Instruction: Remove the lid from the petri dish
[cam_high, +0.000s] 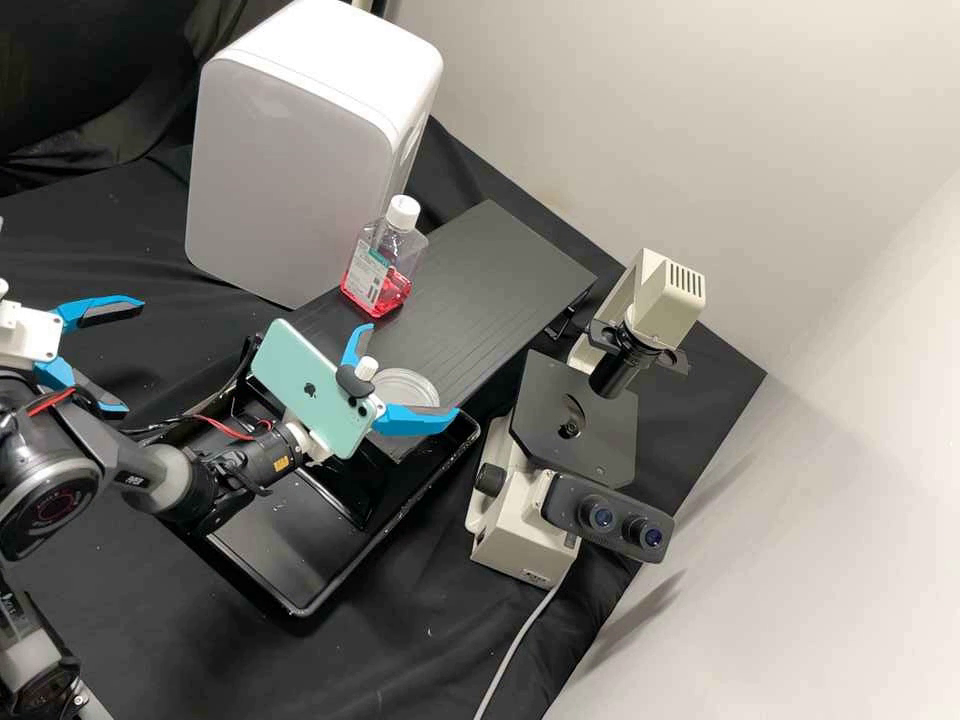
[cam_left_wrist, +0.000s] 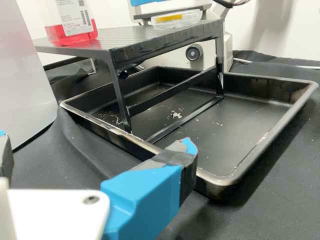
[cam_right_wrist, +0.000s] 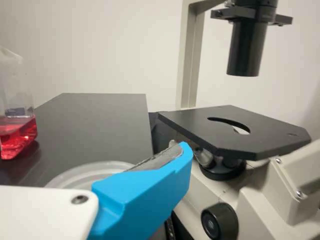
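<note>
In the high view, the lid looks to be on the petri dish (cam_high: 405, 386), so grasping and lifting are both left to do. The dish sits on the black rack (cam_high: 500, 270), between the 2 spread fingers of the empty right gripper (cam_high: 414, 368). The left gripper (cam_high: 132, 354), also spread and empty, is well apart.

In the left wrist view, the dish lies on the rack beyond the tray (cam_left_wrist: 260, 150).

In the right wrist view, its rim is just beneath 1 blue finger (cam_right_wrist: 145, 190).
</note>
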